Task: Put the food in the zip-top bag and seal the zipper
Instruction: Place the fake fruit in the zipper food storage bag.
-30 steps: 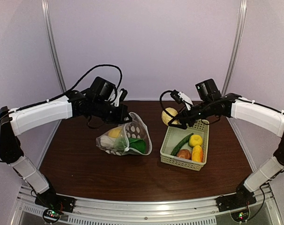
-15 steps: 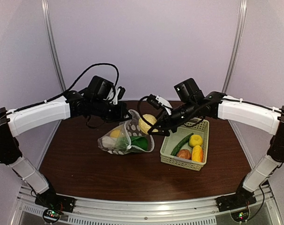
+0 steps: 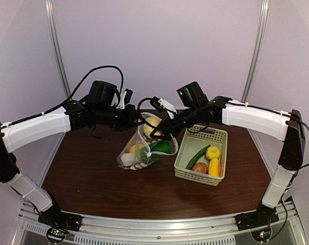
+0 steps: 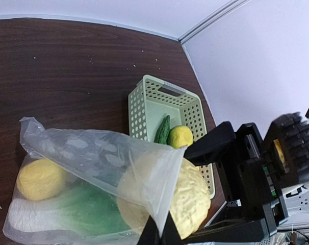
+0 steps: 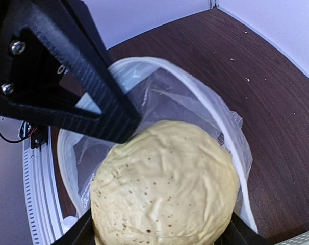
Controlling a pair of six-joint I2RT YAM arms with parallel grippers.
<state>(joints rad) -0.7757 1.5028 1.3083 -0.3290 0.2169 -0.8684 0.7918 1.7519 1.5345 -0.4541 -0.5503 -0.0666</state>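
Pretty clearly a robotics lab booth: plain pale wall panels [image 3: 159, 51], metal poles [image 3: 58, 51], dark worktop [image 3: 93, 189], two arms [image 3: 37, 127] bolted to a front rail [image 3: 154, 224].

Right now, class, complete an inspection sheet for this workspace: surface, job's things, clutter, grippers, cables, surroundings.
Surface: dark brown wooden table.
Job's things: dotted zip-top bag, mouth held open, containing a lemon and a green leafy vegetable; pale green basket holding a cucumber, a second lemon, an orange-yellow piece and a brown round piece.
Clutter: nothing seen.
Grippers: left gripper shut on the bag's mouth edge; right gripper holds a bumpy pale yellow fruit at the bag's mouth.
Cables: black cable arches above the left arm.
Surroundings: pale lilac walls; metal rail along the near edge.
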